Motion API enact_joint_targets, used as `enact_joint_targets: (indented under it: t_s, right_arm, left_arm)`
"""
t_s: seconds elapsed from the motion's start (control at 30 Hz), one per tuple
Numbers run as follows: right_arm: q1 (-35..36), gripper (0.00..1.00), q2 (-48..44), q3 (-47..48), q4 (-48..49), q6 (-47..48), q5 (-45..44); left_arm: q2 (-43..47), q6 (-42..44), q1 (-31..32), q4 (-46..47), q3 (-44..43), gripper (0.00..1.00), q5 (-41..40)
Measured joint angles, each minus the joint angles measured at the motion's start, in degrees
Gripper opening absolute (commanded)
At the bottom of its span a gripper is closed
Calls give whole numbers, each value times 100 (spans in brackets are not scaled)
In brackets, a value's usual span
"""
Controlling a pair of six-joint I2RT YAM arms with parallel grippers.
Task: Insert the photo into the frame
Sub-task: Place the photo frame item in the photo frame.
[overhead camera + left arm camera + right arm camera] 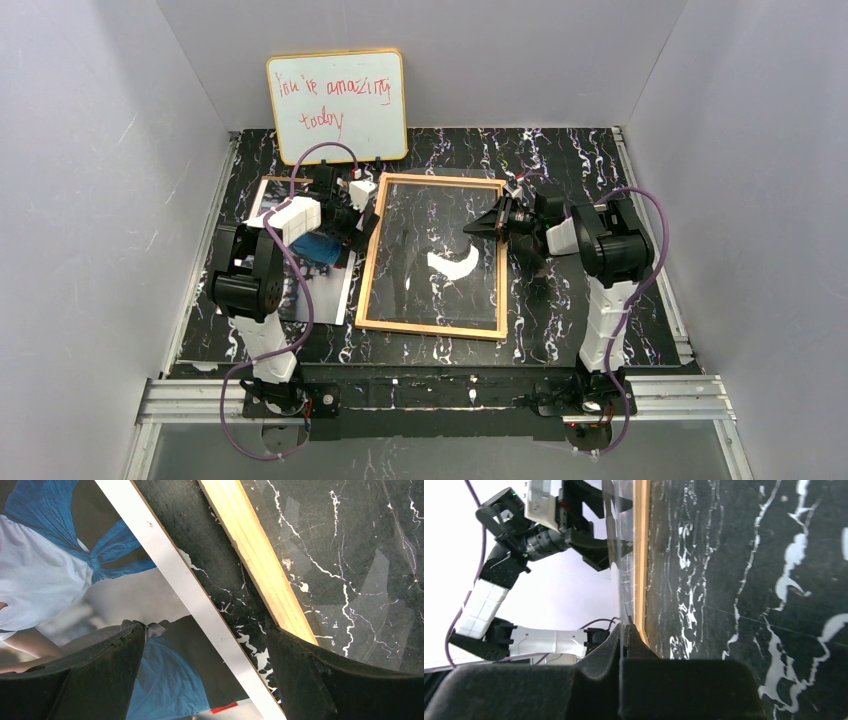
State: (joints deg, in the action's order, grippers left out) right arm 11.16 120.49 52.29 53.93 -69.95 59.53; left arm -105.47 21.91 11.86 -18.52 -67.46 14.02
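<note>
Altogether one photo [50,580], one frame [432,327].

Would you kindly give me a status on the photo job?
Left gripper open above photo edge. Right gripper shut at frame side. Photo flat beside frame, not inside.

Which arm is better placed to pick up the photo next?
Left. The left end effector hangs open over the photo's edge, beside the frame; the right end effector is shut at the frame's far side.

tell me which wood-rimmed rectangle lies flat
The frame with the clear pane, lying on the dark table; the whiteboard with red handwriting stands upright at the back.
</note>
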Motion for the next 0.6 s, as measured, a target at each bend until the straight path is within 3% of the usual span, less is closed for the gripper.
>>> enact_joint_targets:
  t_s: [0.6]
  right_arm:
    - [-2,1,-448,431,-2997,1891,-748]
  left_arm:
    - [0,26,-2,-9,2,89,4]
